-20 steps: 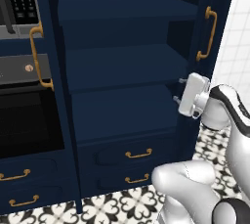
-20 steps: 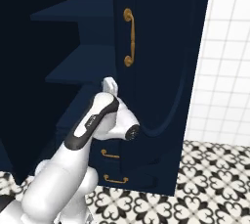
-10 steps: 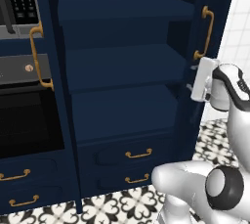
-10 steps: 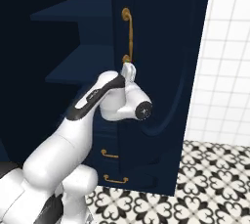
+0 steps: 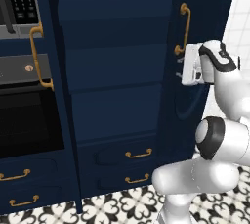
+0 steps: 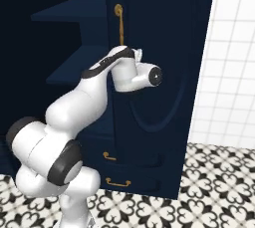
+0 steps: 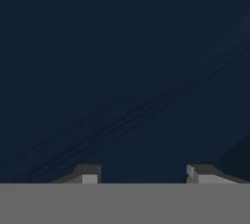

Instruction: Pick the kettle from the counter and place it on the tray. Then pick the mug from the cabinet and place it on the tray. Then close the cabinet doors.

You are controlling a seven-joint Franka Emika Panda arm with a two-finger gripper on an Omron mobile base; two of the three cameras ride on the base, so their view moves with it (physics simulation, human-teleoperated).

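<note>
Cabinet (image 5: 117, 71) | shelves bare | pincer (image 5: 179, 67) parted, beside right door handle (image 5: 183, 27)

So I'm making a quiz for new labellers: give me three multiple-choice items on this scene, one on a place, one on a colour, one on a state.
1. The gripper is
A. at the right door's handle
B. by the oven
C. at a drawer

2. The door handle is
A. silver
B. gold
C. black

3. The right cabinet door is
A. shut
B. open
C. removed

Answers:
1 A, the hand sits at the handle's lower end.
2 B, a curved brass bar.
3 B, the shelves show beside it.
</note>
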